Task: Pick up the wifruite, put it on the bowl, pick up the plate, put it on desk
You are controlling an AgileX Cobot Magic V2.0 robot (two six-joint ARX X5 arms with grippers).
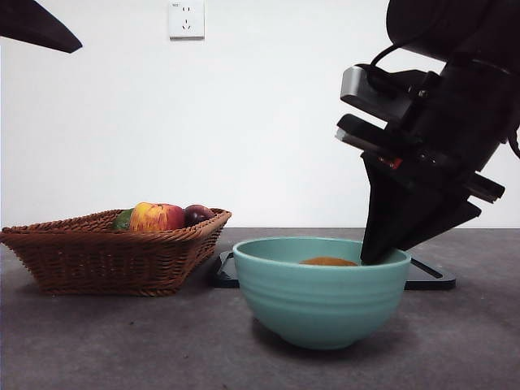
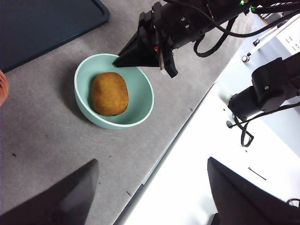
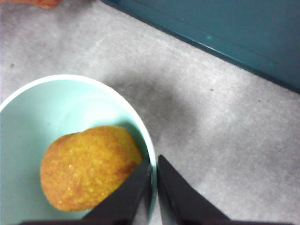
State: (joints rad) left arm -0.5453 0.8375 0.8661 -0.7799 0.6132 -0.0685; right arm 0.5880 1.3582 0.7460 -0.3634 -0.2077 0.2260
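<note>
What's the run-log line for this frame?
wifruite: in bowl, released | right gripper: shut, gripping bowl rim | left gripper: open, waiting | tray: behind bowl, untouched

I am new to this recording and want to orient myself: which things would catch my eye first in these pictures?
First, the teal bowl at the middle of the desk, with the orange-brown wifruite lying inside it. Next, the big dark right gripper, jaws nearly closed, at the bowl's rim beside the fruit. To the side stands a wicker basket holding an apple.
</note>
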